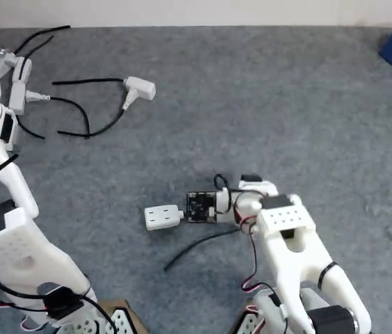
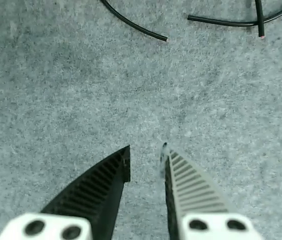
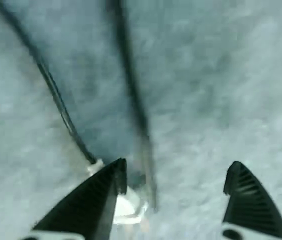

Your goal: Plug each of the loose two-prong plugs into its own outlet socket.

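The outlet socket (image 1: 162,217) lies mid-frame on the table, long axis left-right, just left of the wide-spread right hand (image 3: 178,165), while the loose plug (image 1: 140,89) sits at that same hand, away from the slightly parted left hand (image 2: 146,155).

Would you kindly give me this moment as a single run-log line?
left gripper: open, over bare carpet | right gripper: open, over black cable | plug: loose, apart from outlet socket
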Controlling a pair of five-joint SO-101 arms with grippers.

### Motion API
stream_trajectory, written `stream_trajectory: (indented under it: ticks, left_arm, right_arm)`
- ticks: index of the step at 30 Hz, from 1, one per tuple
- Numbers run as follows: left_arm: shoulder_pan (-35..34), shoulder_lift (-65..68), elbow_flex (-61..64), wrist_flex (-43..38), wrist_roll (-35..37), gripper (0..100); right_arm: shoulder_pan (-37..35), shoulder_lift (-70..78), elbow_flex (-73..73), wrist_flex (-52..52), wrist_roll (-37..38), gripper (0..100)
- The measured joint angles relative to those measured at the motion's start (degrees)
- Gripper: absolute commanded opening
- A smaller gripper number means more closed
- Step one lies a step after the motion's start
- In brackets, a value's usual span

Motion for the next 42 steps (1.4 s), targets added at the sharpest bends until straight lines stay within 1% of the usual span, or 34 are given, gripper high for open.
stream_trajectory:
  ticks: [3, 5, 11, 13, 15, 18, 20, 27, 31, 36, 42]
  left_arm:
    - [-0.18, 0.00, 0.88, 0.00, 0.00, 12]
    - [-0.18, 0.00, 2.73, -0.26, 0.00, 12]
    - [-0.18, 0.00, 8.53, -4.57, 0.00, 12]
    - [-0.09, 0.00, 9.58, -5.27, 0.00, 12]
    - [-0.09, 0.00, 9.85, -5.45, 0.00, 12]
    - [-0.18, 0.00, 9.85, -5.54, 0.00, 12]
    - [-0.18, 0.00, 9.85, -5.54, 0.00, 12]
    - [-0.18, 0.00, 10.20, -5.54, 0.00, 12]
    - [-0.53, 0.00, 10.37, -5.54, 0.00, 12]
    - [-2.02, 0.00, 10.37, -5.54, 0.00, 12]
    - [-2.99, 0.00, 10.37, -5.54, 0.00, 12]
  right_arm:
    - [-1.23, 0.00, -8.18, 10.81, -2.20, 31.0]
    - [-2.29, 0.00, -11.60, 16.44, -1.76, 31.0]
    - [-3.16, 0.00, -15.65, 35.16, 11.78, 31.0]
    - [-3.16, 0.00, -15.65, 36.75, 14.68, 30.3]
    - [-3.34, 0.00, -14.95, 37.71, 17.05, 25.7]
    - [-3.34, 0.00, -13.19, 35.69, 18.55, 16.4]
    - [-3.34, 0.00, -11.60, 31.56, 17.49, 14.9]
    - [-3.43, 0.00, -3.43, 18.11, 16.79, 14.9]
    - [-3.43, 0.00, -3.34, 15.12, 16.09, 14.9]
    - [-3.34, 0.26, -2.46, 7.56, 11.60, 19.5]
    - [-3.34, 8.53, -2.90, 4.13, 10.90, 19.5]
